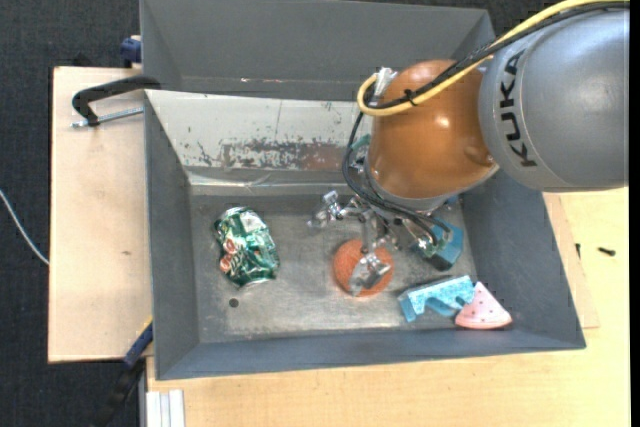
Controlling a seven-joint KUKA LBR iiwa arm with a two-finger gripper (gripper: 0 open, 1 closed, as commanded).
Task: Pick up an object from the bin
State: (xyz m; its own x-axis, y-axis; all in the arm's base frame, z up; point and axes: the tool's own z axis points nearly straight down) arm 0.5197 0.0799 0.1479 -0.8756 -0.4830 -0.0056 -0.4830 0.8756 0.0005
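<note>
A: Target?
B: Orange round thing (350, 267), ball-like, directly under pincer (373, 264), on bin (170, 245) floor toward near wall. Touching or just above: cannot tell.
A: Pincer state?
B: Cannot tell. Metal tip overlapping right half of orange round thing, no clear look at any grip.
A: Neighbours?
B: Just right of pincer, teal-blue item (446, 243), partly tucked under orange wrist cover (430, 130). Right of pincer and lower in view, light blue plastic piece (436, 298), touching pink wedge (483, 313) shaped like a melon slice. Well left of pincer, apart from everything, crushed green can (245, 248).
A: Robot?
B: Grey arm (570, 105) above and right of pincer, coming in over right rim, yellow cable (560, 12) looped across top.
</note>
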